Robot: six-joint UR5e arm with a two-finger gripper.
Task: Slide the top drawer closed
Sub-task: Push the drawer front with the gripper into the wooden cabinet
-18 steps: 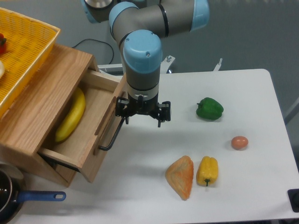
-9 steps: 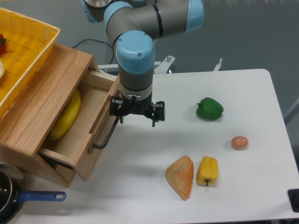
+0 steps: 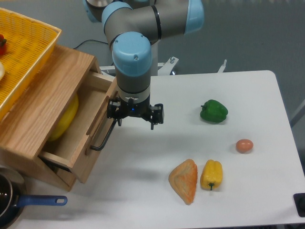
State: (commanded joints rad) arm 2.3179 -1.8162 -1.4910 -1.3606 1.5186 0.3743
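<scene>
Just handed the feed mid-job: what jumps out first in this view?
The blue-capped arm dominates the middle, its gripper open and pressed against the black bar handle of the top drawer, which stands partly out of the wooden cabinet at left with a banana inside. Next comes the bright yellow basket on the cabinet. On the white table lie a green pepper, an egg and a yellow pepper.

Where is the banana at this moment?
In the camera view, the banana lies on the left, inside the partly open top drawer, half hidden beneath the wooden cabinet top. The gripper is just right of the drawer front.
</scene>
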